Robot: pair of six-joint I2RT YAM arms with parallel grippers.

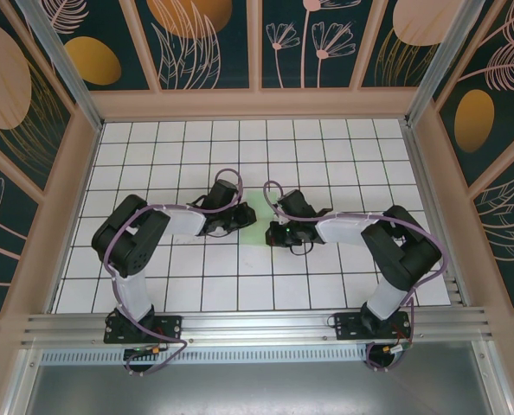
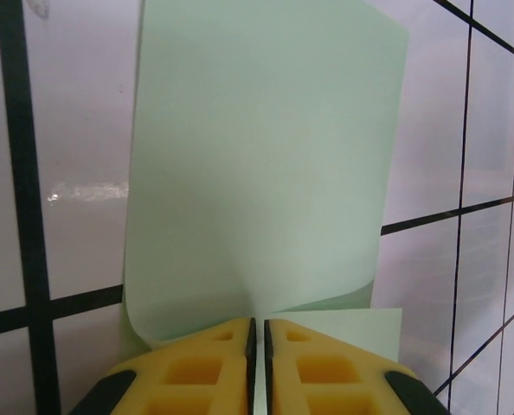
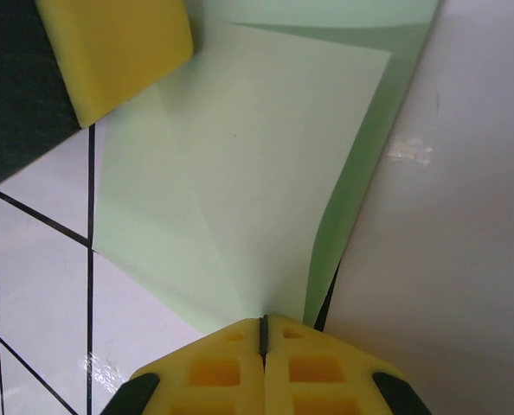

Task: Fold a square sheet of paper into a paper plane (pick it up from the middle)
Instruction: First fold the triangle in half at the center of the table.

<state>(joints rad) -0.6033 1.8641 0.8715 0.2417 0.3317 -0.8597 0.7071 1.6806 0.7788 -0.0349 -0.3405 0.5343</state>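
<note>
overhead, the two arms reach inward across the white gridded worktop (image 1: 240,147) and meet near its middle. the left end effector (image 1: 238,219) and the right end effector (image 1: 277,232) face each other at close quarters, and the pale green sheet of paper (image 1: 257,223) sits between them; from this height the stand of their jaws cannot be told. next, at the left wrist, the left end effector (image 2: 258,322) has its yellow pads (image 2: 196,363) drawn narrow, with just a thin slit between them, and the sheet of paper (image 2: 266,156) lies just beyond their tips, not gripped. from the tips the paper rises away as a tall flap, curled over on itself at the lower left beside the pads, while a flat lower layer lies on the worktop (image 2: 75,130) just right of them. finally, at the right wrist, the right end effector (image 3: 263,320) is pressed tight, pad against pad, holding the sheet of paper (image 3: 257,173) at the seam. the paper fans out from that grip with creases running away from it, a paler folded layer lying over a darker green one, and its right edge stands lifted off the worktop (image 3: 465,259). a yellow finger (image 3: 118,52) of the left end effector shows at the upper left, over the far part of the sheet.
</note>
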